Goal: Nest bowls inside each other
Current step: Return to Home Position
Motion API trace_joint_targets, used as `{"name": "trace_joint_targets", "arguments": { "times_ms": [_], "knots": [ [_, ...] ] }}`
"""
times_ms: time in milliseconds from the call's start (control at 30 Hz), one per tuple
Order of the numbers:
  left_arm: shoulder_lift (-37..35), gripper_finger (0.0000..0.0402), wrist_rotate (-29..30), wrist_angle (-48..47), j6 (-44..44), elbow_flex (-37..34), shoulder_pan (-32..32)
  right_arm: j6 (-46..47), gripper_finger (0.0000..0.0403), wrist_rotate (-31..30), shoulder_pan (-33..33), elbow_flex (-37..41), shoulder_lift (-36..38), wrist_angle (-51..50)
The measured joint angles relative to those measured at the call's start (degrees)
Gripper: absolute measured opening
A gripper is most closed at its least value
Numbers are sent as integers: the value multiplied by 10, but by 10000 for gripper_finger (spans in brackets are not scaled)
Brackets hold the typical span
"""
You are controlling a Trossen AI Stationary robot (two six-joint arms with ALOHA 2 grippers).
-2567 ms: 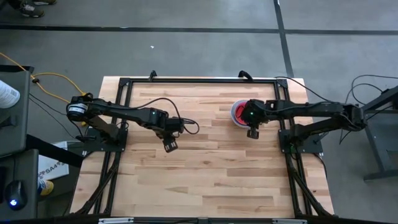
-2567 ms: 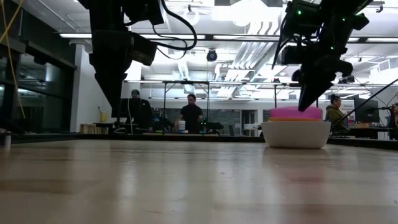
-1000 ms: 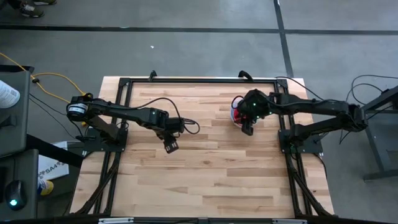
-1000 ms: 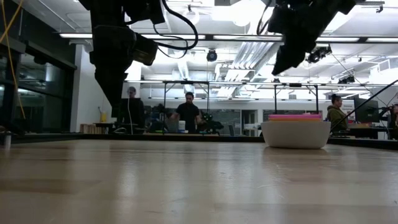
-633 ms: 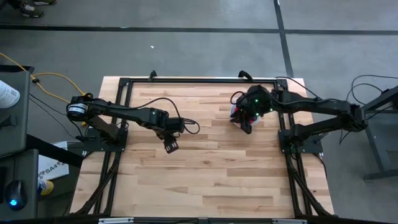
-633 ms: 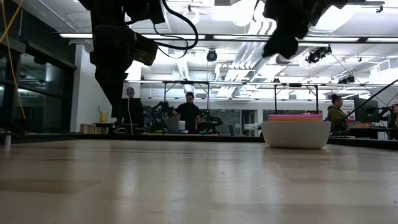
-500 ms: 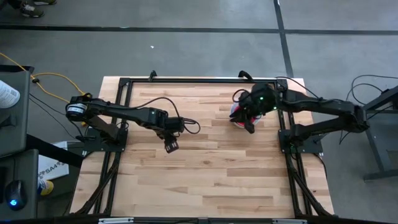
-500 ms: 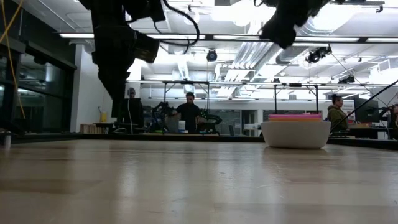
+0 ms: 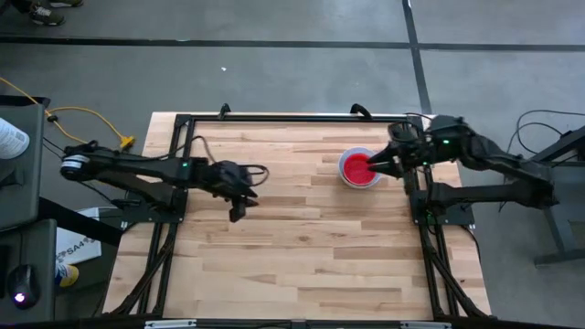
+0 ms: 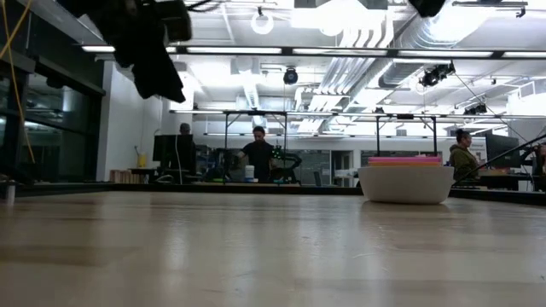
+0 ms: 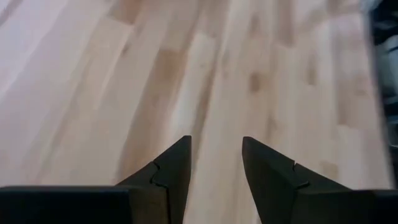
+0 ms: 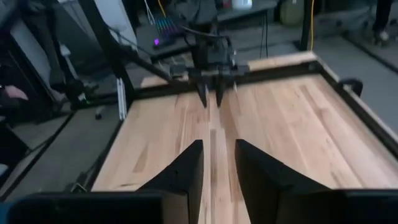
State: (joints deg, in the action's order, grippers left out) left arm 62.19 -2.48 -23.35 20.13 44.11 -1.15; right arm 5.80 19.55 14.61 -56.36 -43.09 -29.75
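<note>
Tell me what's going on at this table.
The bowls sit nested in one stack on the right side of the table, red on top and white at the bottom. Nothing is being held. The right gripper hangs open, raised by the stack, and the left gripper hangs open above bare wood on the left.

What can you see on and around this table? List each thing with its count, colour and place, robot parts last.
bowls: one nested stack, red on top, white outermost; number inside cannot be told; far right part of the table.
table: one, light wood, black frame around it.
cable: one, yellow, off the table's far left corner.
people: at least two, dark figures, in the room behind the table.
left end effector: one, dark, open, above bare wood left of centre.
right end effector: one, dark, open, raised over the stack's right edge.
</note>
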Motion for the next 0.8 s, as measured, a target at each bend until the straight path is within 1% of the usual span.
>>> {"name": "trace_joint_targets", "arguments": {
  "times_ms": [100,267,333,467,667,800],
  "knots": [
    [-47,143,-17,49,-4,-42,0,0,83,0,0,1,26,0],
    [-108,143,-14,83,-16,-81,0,-6,84,-2,0,35,68,1],
    [-126,143,-7,93,-21,-93,0,-7,85,-5,0,64,88,5],
    [-151,143,7,120,-31,-121,0,2,85,-10,0,134,125,53],
    [-159,143,11,151,-10,-154,0,17,87,-11,0,244,176,145],
    [-159,143,11,179,-15,-171,0,30,86,-22,0,312,201,208]
  ]
}}
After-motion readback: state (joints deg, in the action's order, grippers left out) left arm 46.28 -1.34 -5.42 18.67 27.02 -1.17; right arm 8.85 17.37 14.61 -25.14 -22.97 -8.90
